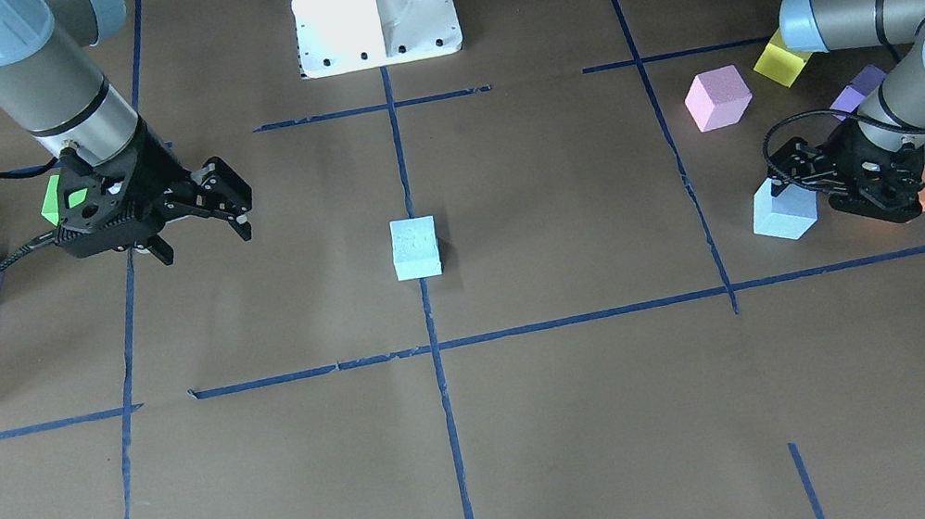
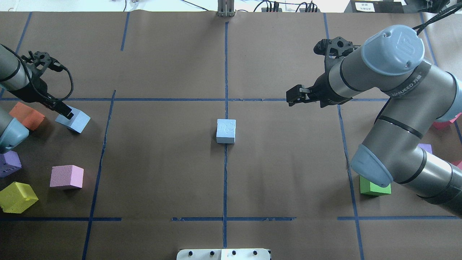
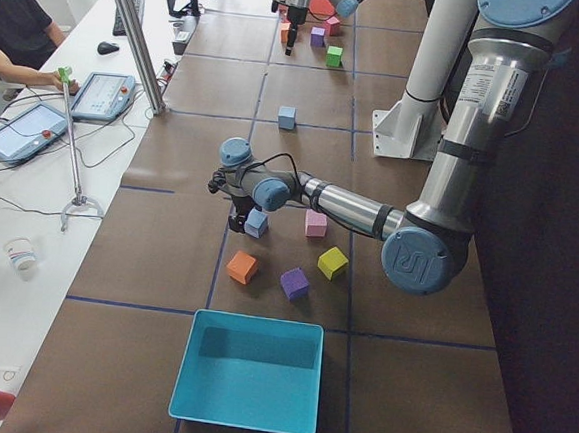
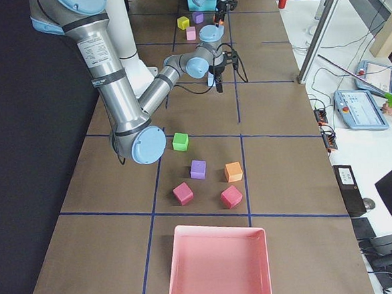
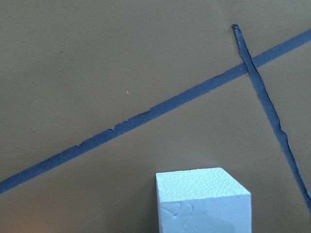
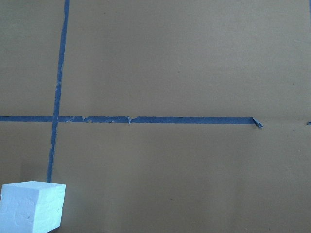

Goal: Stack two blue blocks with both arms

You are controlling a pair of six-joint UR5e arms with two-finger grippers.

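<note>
One pale blue block (image 2: 226,130) sits alone at the table's centre, on the blue tape line; it also shows in the front view (image 1: 414,247). The second blue block (image 2: 75,121) rests on the table at the robot's left, also in the front view (image 1: 784,213). My left gripper (image 2: 66,112) leans down with its fingertips at this block's far top edge. It looks open, and the block fills the bottom of the left wrist view (image 5: 203,201). My right gripper (image 1: 202,239) is open and empty, above the table, well to the right of the centre block.
Orange (image 2: 27,115), purple (image 2: 9,163), pink (image 2: 66,177) and yellow (image 2: 18,196) cubes lie near the left arm. A green cube (image 2: 374,188) lies under the right arm. A teal box (image 3: 249,371) and a pink tray (image 4: 218,265) stand at the table's ends.
</note>
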